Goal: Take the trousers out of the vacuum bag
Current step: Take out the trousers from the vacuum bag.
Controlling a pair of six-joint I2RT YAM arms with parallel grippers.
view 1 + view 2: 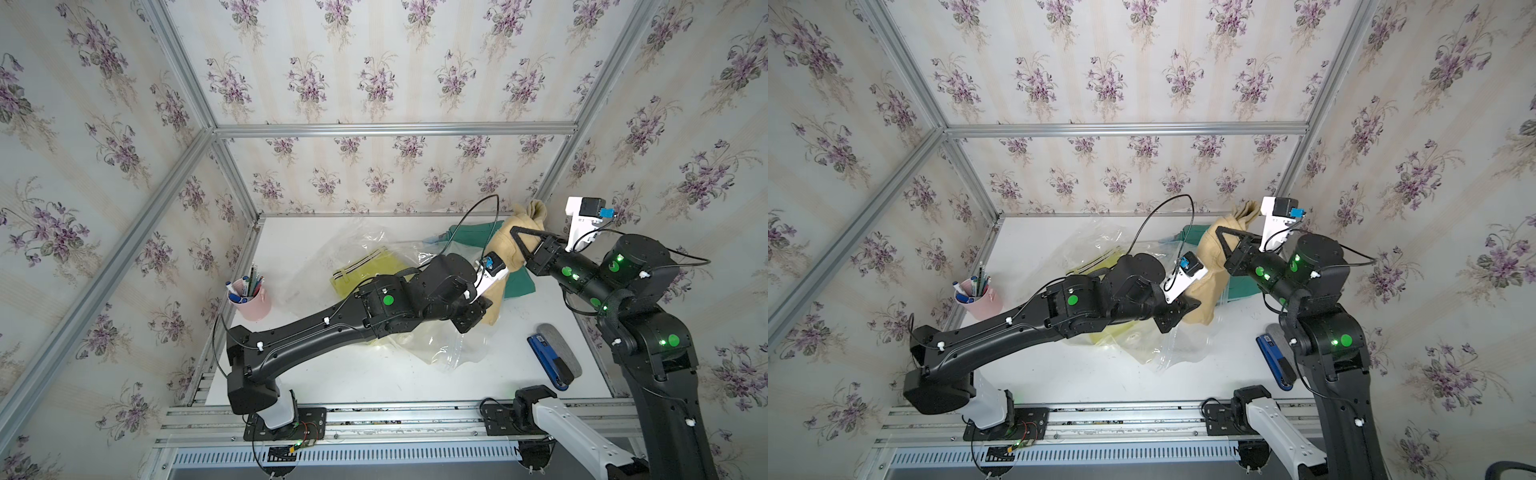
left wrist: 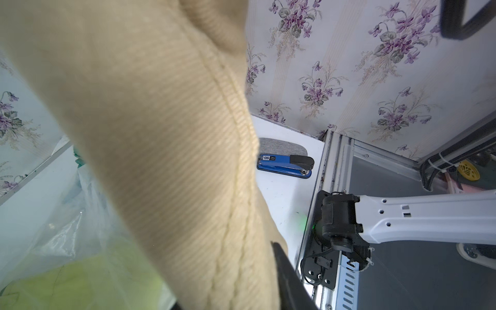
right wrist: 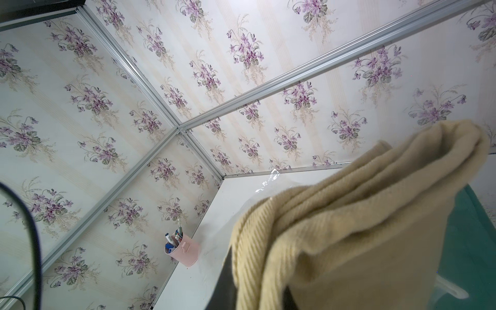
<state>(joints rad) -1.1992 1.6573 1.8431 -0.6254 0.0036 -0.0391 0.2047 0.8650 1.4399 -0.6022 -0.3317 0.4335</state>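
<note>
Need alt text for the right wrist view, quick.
Tan ribbed trousers, bunched close to the lens, fill much of the frame, with teal cloth behind them. Beyond, a pink pen cup stands on the white table against floral wallpaper.

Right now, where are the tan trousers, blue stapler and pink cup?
tan trousers (image 1: 534,214): a top view, upper bunch
blue stapler (image 1: 541,354): a top view, blue body
pink cup (image 1: 255,306): a top view, side wall

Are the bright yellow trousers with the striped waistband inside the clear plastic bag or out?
Inside: in both top views the clear plastic bag lies crinkled over the bright yellow trousers.
</note>
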